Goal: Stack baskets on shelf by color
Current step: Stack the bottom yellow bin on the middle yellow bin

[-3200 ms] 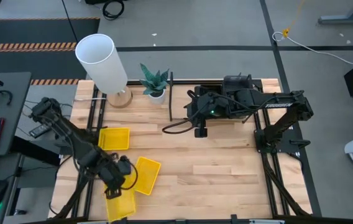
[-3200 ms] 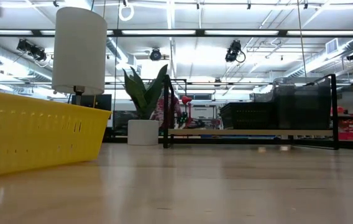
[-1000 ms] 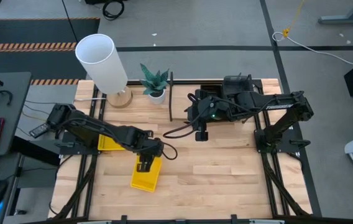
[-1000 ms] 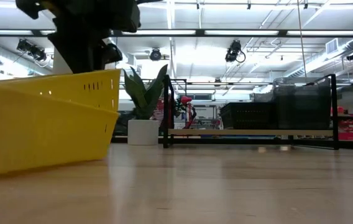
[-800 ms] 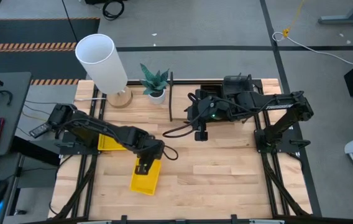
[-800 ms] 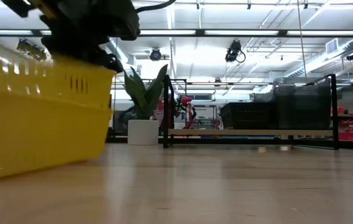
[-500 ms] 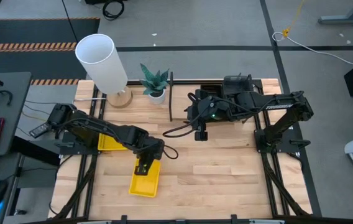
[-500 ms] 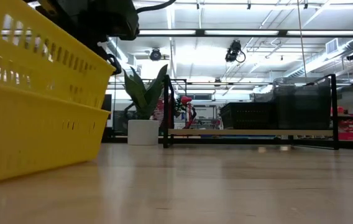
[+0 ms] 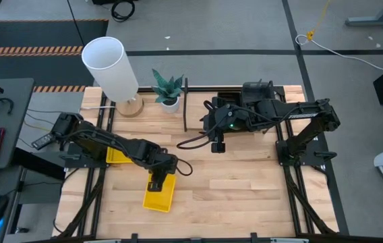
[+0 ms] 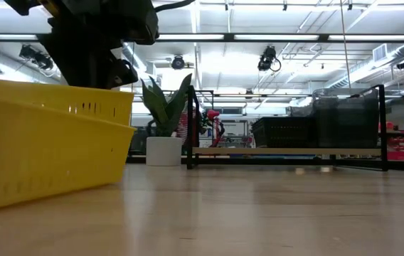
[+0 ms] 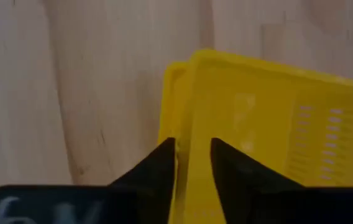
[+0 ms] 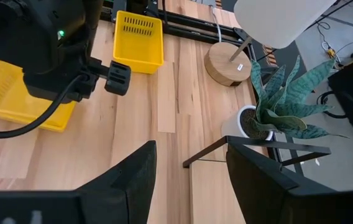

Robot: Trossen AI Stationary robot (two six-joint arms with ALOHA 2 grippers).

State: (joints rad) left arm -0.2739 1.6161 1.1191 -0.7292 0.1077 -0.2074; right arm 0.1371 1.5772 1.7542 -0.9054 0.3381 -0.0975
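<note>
Yellow is the colour being stacked, judging by how things lie. Farthest left, a second yellow basket (image 9: pixel 119 155) sits flat near the table's left edge, half under the left arm; the right wrist view shows it empty. Next, toward the front middle of the table, the left gripper (image 9: pixel 158 181) is opening around the near wall of a yellow basket (image 9: pixel 160 195), one finger inside the rim and one outside. That basket looks doubled in the left wrist view, a second yellow rim showing just outside the first one, so it is likely two nested together, with nothing else inside. In the low view the basket sits flat on the wood.

The next move, as I read it, calls for letting go of this stack.

On the shelf, dark baskets (image 10: pixel 316 121) already stand side by side. The right gripper (image 9: pixel 217 143) hangs in front of the shelf, fingers apart, holding nothing.
</note>
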